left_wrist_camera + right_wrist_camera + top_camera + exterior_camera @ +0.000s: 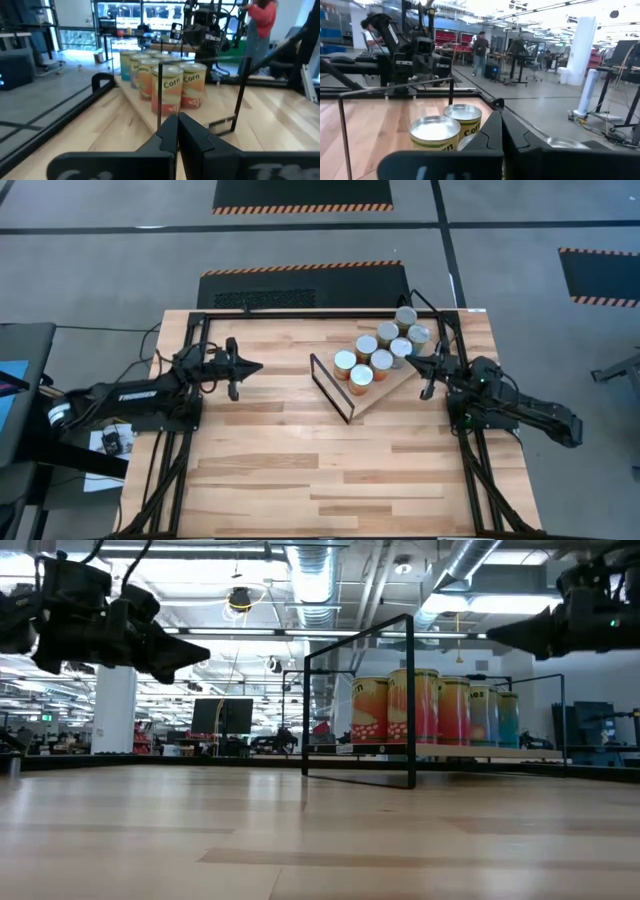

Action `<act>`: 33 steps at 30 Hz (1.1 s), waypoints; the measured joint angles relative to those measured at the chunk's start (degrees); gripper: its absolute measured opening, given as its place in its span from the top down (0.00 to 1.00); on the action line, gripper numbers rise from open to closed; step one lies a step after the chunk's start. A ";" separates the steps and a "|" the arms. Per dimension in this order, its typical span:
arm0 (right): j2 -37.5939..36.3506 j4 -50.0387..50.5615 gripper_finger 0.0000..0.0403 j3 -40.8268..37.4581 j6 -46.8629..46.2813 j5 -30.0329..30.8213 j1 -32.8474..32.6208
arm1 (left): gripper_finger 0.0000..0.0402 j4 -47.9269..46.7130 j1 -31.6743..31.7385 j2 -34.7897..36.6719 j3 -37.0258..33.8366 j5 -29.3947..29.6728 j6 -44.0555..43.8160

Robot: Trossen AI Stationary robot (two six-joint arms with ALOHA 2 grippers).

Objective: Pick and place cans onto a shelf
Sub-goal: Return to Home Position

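Observation:
Several cans with silvery tops and orange or blue labels stand upright in a cluster on the light-wood shelf board, behind its black wire frame. They also show in the low view and the left wrist view. My left gripper hovers shut and empty to the left of the frame, pointing at it. My right gripper hovers shut and empty just right of the cans, above the board's right edge.
The slatted wooden tabletop stretches bare toward its near edge. A black metal frame runs along the table's sides. A person stands in the room beyond the table.

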State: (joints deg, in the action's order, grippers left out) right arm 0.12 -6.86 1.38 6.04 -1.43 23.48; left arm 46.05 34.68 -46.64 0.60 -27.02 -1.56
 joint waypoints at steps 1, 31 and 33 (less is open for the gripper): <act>-0.02 -0.65 0.99 -0.73 -0.03 0.02 -0.02 | 1.00 -2.86 0.00 2.12 0.00 0.33 0.65; -0.02 4.34 0.98 -1.00 -1.37 3.60 -0.06 | 1.00 -42.67 -21.69 46.56 -0.20 36.57 -1.95; -0.02 4.51 0.98 -1.02 -1.74 4.49 -0.06 | 1.00 -42.57 -22.42 46.49 -0.20 38.64 -1.50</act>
State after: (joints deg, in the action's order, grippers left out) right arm 0.10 -2.35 0.36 4.29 3.06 23.42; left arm 3.48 12.25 -0.15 0.40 11.62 -3.05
